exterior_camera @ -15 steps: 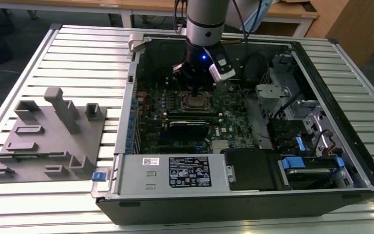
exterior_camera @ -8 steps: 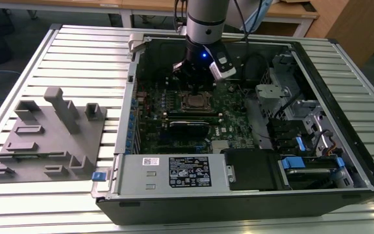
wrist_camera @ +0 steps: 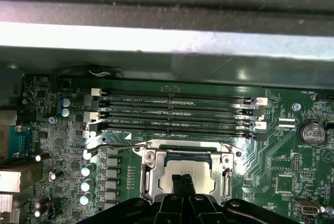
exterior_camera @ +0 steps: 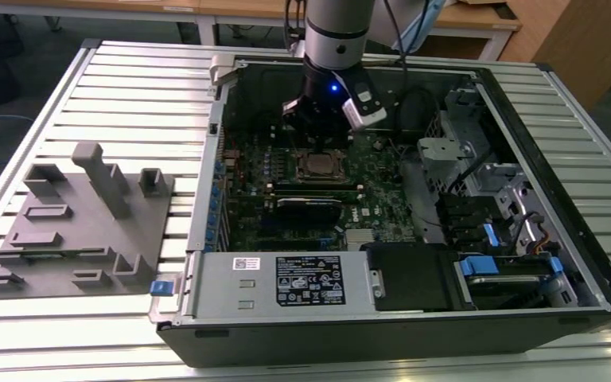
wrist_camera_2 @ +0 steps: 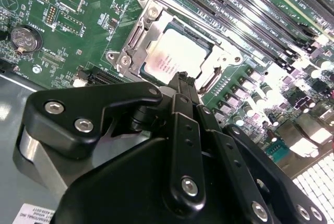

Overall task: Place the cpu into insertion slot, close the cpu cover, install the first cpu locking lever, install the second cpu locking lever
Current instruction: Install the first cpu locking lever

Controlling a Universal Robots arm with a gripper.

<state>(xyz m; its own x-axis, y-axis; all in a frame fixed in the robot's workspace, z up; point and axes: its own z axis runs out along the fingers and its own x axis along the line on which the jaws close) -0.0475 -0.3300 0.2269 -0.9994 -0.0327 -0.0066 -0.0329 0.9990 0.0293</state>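
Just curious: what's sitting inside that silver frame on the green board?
The cpu, its grey top showing through the window of the cover. The claw hides one edge; whatever lies beneath the cpu is covered.

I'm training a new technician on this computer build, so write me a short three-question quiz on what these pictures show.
1. True or false: the chip sits on the green board.
2. The pincer hangs: A) over the chip; B) over the grey tray beside the computer; C) over the power supply box.
3. Fill in: a silver metal ____ with a square window lies around the chip.
Key: 1 true; 2 A; 3 frame.
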